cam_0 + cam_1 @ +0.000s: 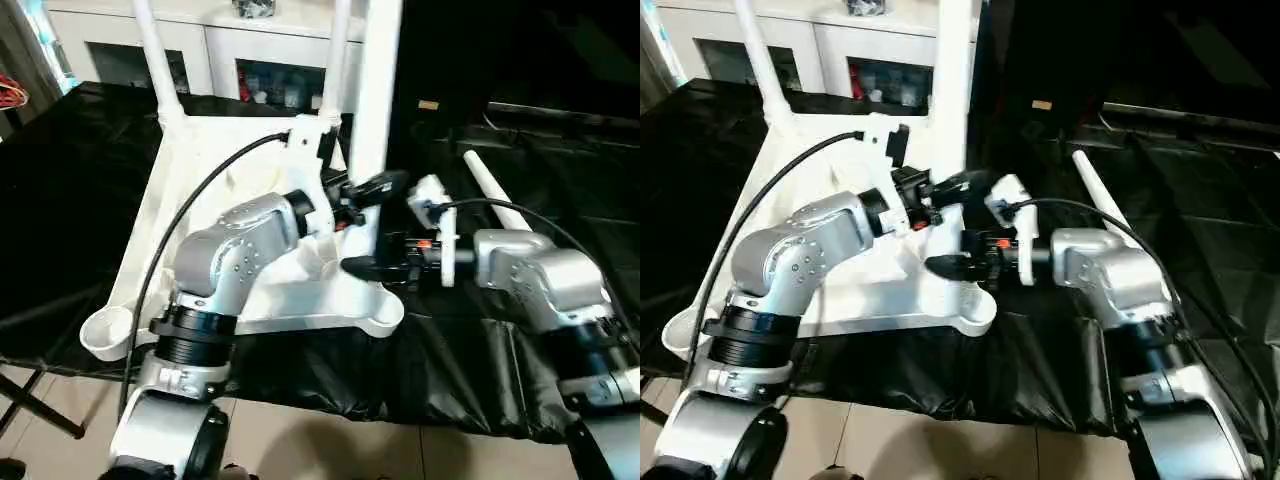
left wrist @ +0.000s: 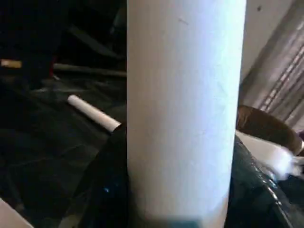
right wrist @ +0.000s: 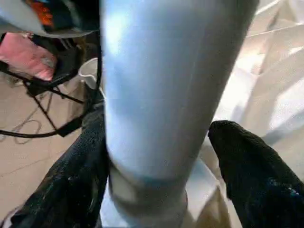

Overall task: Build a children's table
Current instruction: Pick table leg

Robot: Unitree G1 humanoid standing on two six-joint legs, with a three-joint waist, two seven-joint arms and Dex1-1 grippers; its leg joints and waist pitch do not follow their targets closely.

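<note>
The white plastic square tabletop [image 1: 250, 300] lies upside down on the black-covered work surface [image 1: 60, 200], ribbed underside up. A long white tapered tube leg [image 1: 375, 90] stands upright in its near right corner socket. The left gripper [image 2: 180, 190] grasps this leg, fingers against both sides. The right gripper [image 3: 156, 180] straddles it lower down, one finger [image 3: 247, 175] apart from the tube, released. Another white tube leg [image 1: 495, 195] lies loose nearby.

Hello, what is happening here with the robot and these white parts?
The robot is assembling a children's table. The white tabletop lies upside down on a black cloth. Both grippers work on one upright leg at the near corner socket: the left gripper grips it higher, the right gripper sits lower with one finger apart. A spare leg lies nearby.
</note>
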